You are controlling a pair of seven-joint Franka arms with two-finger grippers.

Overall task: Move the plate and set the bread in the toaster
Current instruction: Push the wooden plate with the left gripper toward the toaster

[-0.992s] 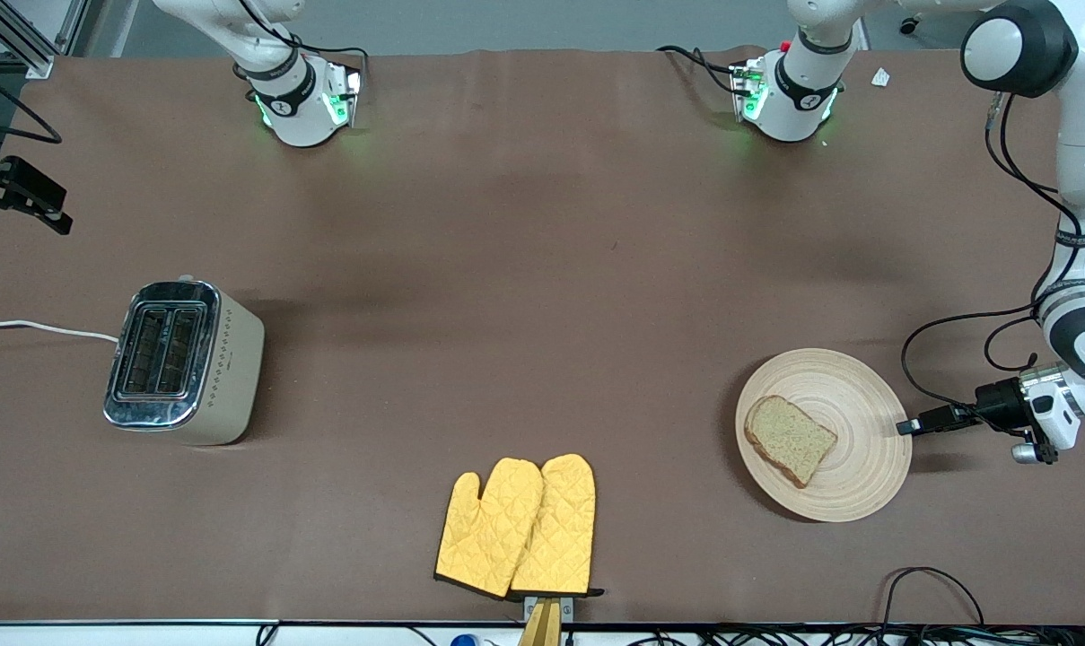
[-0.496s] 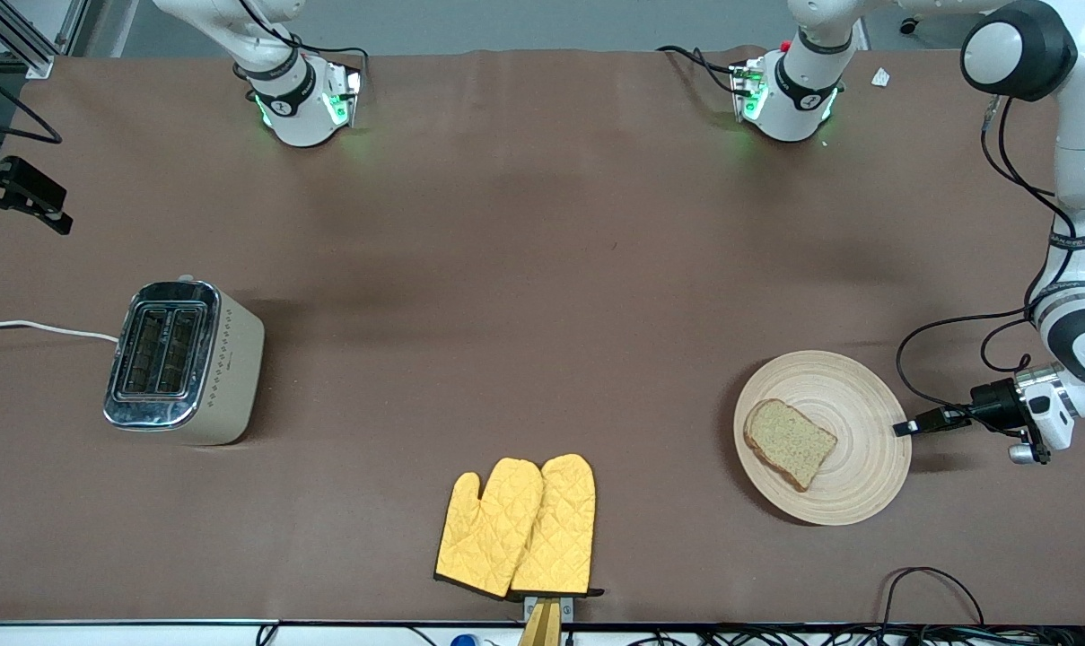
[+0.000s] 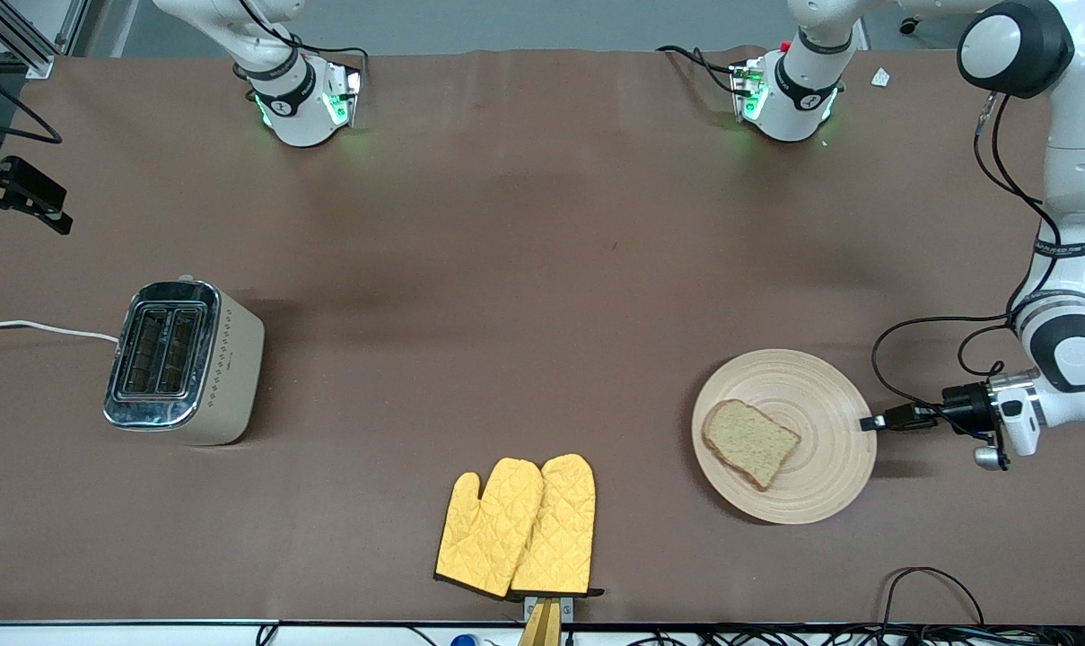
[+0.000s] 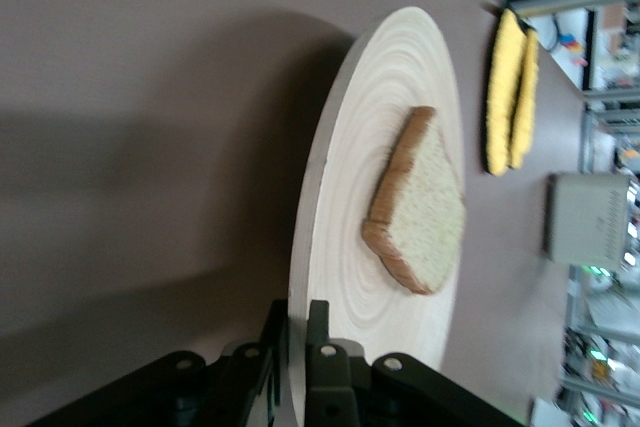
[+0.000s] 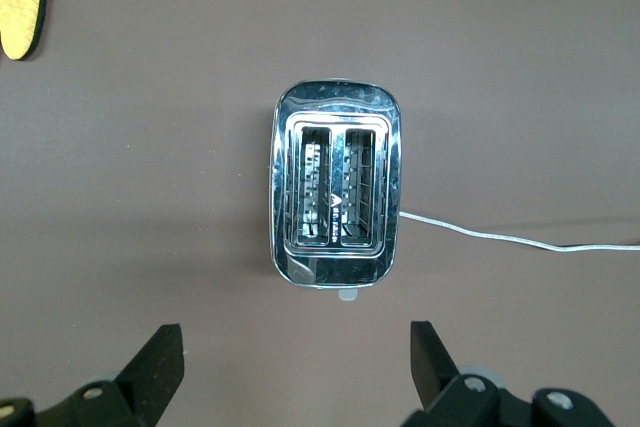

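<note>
Front view looked down from high across table (image 3: 524, 269); left wrist close on plate (image 4: 330, 247); right wrist straight above toaster (image 5: 336, 183), shared.

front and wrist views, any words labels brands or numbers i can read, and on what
None can be read.
toaster: a small mark on its cream side beside the dotted pattern, too small to read.
left arm: a dark band with pale print, too blurred to read.
plate, bread, oven mitts: no text.
</note>
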